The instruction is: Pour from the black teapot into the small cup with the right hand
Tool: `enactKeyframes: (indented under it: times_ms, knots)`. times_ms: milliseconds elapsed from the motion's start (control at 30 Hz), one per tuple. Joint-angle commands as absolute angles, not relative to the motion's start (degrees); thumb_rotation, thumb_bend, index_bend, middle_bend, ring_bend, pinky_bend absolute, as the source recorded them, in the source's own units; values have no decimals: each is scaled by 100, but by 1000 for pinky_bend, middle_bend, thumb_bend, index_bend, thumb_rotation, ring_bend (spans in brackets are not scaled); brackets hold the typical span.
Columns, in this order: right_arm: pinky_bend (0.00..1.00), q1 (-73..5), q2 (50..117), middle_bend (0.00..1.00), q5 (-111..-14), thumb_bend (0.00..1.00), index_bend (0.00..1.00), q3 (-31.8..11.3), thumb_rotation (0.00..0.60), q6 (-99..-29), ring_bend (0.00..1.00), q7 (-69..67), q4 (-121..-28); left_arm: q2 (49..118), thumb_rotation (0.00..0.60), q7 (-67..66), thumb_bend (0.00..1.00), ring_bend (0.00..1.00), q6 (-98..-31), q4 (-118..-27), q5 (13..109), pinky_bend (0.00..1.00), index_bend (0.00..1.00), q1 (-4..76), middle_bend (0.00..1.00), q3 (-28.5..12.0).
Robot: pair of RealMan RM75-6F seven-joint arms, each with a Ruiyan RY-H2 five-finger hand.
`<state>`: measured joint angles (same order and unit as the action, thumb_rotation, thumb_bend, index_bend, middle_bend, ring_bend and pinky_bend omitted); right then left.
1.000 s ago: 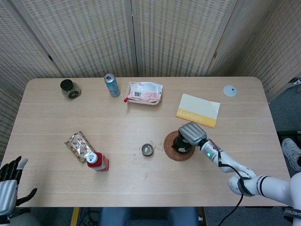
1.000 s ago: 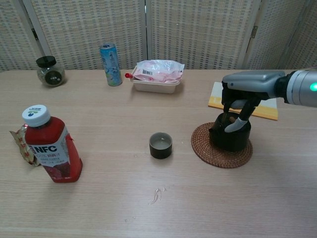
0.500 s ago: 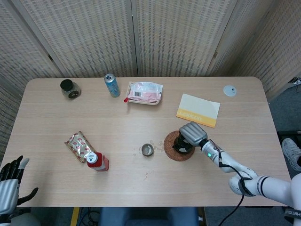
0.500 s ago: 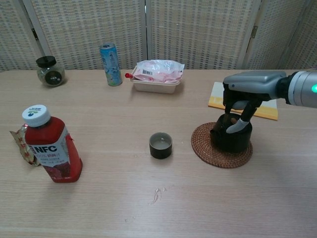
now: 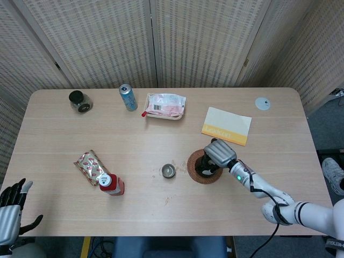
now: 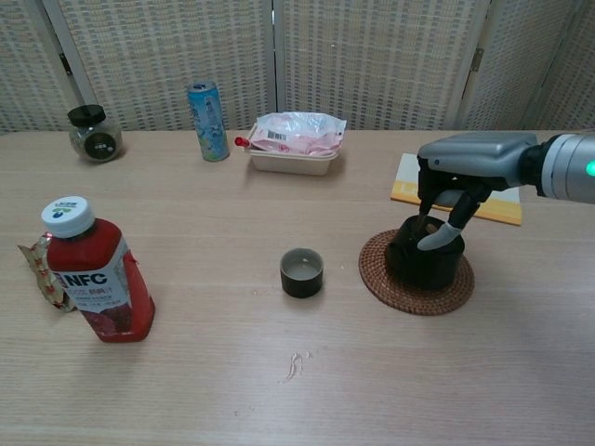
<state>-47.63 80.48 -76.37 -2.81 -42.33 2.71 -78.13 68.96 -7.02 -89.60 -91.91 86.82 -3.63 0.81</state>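
Observation:
The black teapot stands on a round woven coaster at the right of the table. My right hand reaches over it from above, fingers curled down onto its top and gripping it. The small dark cup stands upright on the bare table, a little left of the coaster and apart from it. My left hand hangs off the table's near left corner with fingers spread, holding nothing.
A red juice bottle and a foil snack packet sit at the near left. Along the back are a dark jar, a blue can and a tray with a pink packet. A yellow booklet lies behind the coaster.
The teapot has shifted slightly to the left on the coaster under my right hand. The left hand has not moved.

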Motion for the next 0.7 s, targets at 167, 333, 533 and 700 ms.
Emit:
enactKeyframes:
  times_ms: [167,333,533,700]
  knots:
    - [285,-4764,8102,932,-7678,0,1000,-251,416,-4260,796,582,-7768,6910,600,-679,210,0,-8961,-9165,8676,0,55,-368,0,85]
    - [285,-4778,8157,889,-7664,0,1000,-233,419,-4230,753,810,-7754,6915,600,-664,210,0,-8972,-9145,8670,0,55,-379,0,90]
    - [285,-4776,8208,825,-7599,0,938,-195,419,-4194,708,1115,-7739,6913,600,-639,210,0,-8977,-9128,8661,0,55,-392,0,98]
    - [285,-4756,8186,738,-7505,0,826,-204,420,-4222,622,1346,-7813,6915,600,-622,210,0,-8972,-9122,8655,0,55,-392,0,97]
